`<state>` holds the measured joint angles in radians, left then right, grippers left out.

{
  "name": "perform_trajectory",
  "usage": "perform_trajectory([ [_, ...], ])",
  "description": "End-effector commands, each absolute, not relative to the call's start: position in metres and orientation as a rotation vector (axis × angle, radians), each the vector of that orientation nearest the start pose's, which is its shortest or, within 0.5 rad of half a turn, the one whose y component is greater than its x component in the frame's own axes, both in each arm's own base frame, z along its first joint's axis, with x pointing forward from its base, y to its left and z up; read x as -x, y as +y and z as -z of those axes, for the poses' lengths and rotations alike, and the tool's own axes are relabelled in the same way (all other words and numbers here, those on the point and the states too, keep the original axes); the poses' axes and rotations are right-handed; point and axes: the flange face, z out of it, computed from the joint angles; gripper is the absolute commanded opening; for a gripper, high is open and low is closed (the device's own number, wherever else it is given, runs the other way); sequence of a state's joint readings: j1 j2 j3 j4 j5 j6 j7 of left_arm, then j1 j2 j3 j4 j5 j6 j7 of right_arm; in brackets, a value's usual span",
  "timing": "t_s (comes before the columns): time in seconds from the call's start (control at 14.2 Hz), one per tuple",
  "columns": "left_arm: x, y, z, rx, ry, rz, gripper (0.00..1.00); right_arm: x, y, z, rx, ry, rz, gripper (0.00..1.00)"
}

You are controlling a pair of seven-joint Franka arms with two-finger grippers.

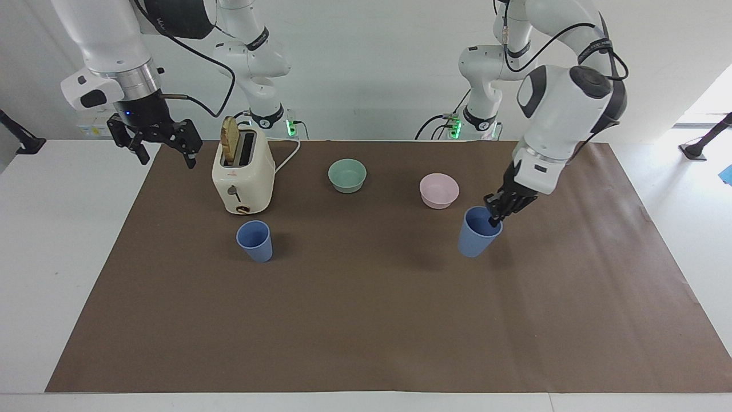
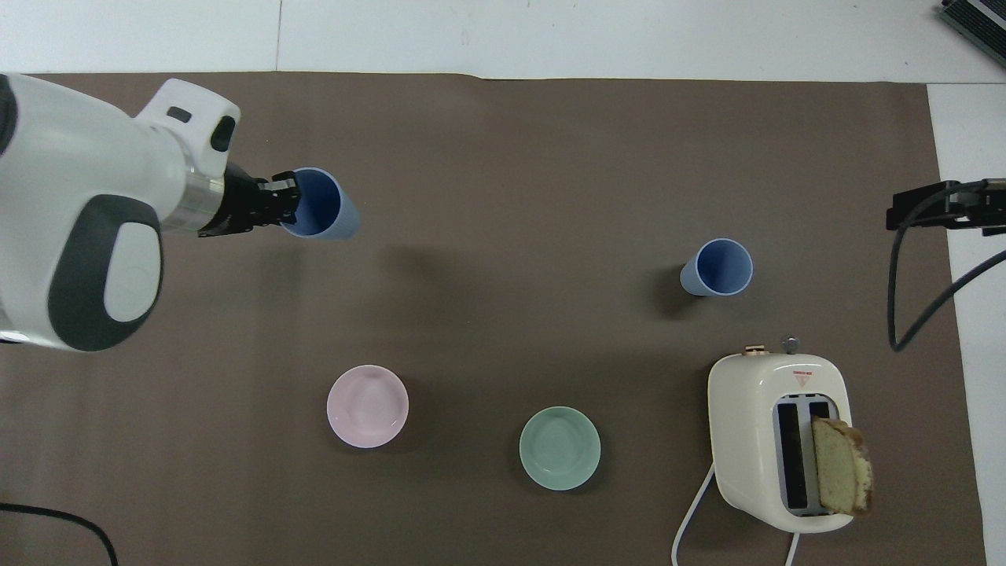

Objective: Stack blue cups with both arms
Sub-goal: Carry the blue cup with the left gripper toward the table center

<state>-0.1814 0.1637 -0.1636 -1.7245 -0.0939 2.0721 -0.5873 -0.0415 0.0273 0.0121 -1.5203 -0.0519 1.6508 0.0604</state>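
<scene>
One blue cup (image 1: 255, 241) stands upright on the brown mat, just farther from the robots than the toaster; it also shows in the overhead view (image 2: 719, 267). My left gripper (image 1: 495, 216) is shut on the rim of the second blue cup (image 1: 473, 240) and holds it tilted above the mat, close to the pink bowl. The overhead view shows that gripper (image 2: 289, 203) with one finger inside the held cup (image 2: 322, 206). My right gripper (image 1: 166, 147) is open and empty, waiting in the air beside the toaster at the right arm's end.
A cream toaster (image 1: 243, 177) with a bread slice in one slot stands near the robots, also seen from overhead (image 2: 778, 440). A mint-green bowl (image 1: 347, 175) and a pink bowl (image 1: 439, 190) sit beside it. The brown mat (image 1: 366, 332) covers the table.
</scene>
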Motion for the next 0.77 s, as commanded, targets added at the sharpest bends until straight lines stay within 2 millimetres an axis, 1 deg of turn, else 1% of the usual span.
perform_trajectory([
  [0.0,-0.589,-0.283,-0.455,3.238,-0.457,0.188,0.0,-0.567,-0.022,-0.64,3.166,0.113,0.165,1.0],
  [0.07,-0.584,-0.308,-0.446,3.239,-0.433,0.211,0.0,-0.567,-0.022,-0.64,3.166,0.11,0.165,1.0],
  [0.14,-0.583,-0.318,-0.444,3.25,-0.442,0.235,0.0,-0.567,-0.022,-0.64,3.166,0.113,0.165,1.0],
  [0.21,-0.582,-0.322,-0.444,3.259,-0.446,0.254,0.0,-0.567,-0.022,-0.64,3.166,0.11,0.165,1.0],
  [0.35,-0.576,-0.341,-0.427,3.259,-0.422,0.227,0.0,-0.567,-0.022,-0.64,3.166,0.11,0.165,1.0],
  [0.42,-0.571,-0.35,-0.422,3.267,-0.405,0.229,0.0,-0.567,-0.022,-0.64,3.166,0.113,0.165,1.0],
  [0.56,-0.569,-0.354,-0.421,3.278,-0.408,0.231,0.0,-0.567,-0.022,-0.64,3.166,0.113,0.165,1.0],
  [0.63,-0.564,-0.361,-0.42,3.281,-0.401,0.227,0.0,-0.567,-0.022,-0.64,3.166,0.11,0.165,1.0],
  [0.7,-0.556,-0.374,-0.41,3.277,-0.365,0.212,0.0,-0.567,-0.021,-0.64,3.166,0.108,0.165,1.0],
])
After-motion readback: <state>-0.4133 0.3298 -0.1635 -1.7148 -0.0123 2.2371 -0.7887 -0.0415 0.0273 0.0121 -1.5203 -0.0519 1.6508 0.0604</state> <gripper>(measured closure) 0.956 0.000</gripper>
